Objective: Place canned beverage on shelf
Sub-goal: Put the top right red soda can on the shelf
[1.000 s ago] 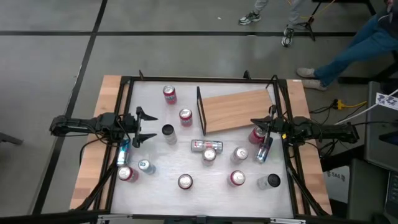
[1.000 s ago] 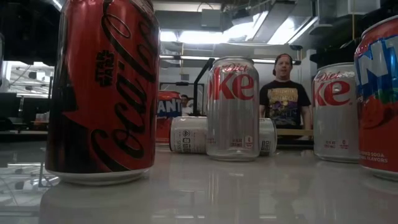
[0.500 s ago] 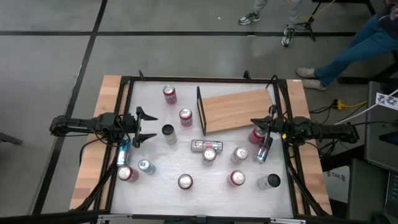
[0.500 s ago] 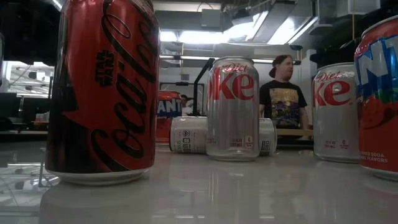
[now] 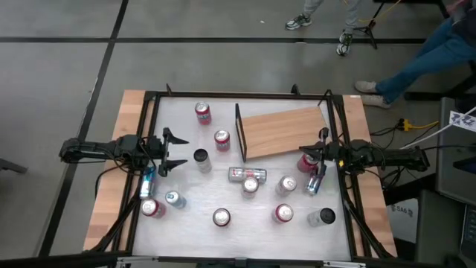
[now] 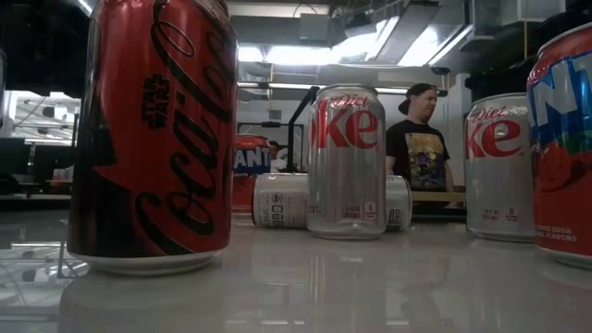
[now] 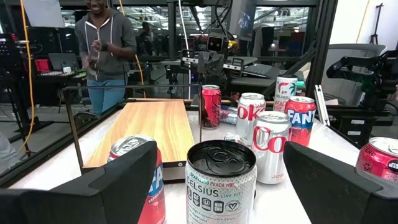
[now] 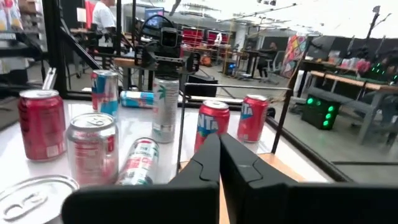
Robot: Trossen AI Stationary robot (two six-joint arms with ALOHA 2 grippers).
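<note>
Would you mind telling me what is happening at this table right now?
Nothing is held. The left gripper hangs open at the table's left side, facing a dark-topped can. The right gripper is shut and empty by the shelf, close to a red can. The shelf carries no cans; about a dozen stand or lie on the tabletop.

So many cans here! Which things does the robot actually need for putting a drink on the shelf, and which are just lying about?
For the job:
- the shelf, with no can on it yet
- the Celsius can, in front of the open left gripper
- the shut right gripper

Lying about:
- the tipped can
- the other upright cans
</note>
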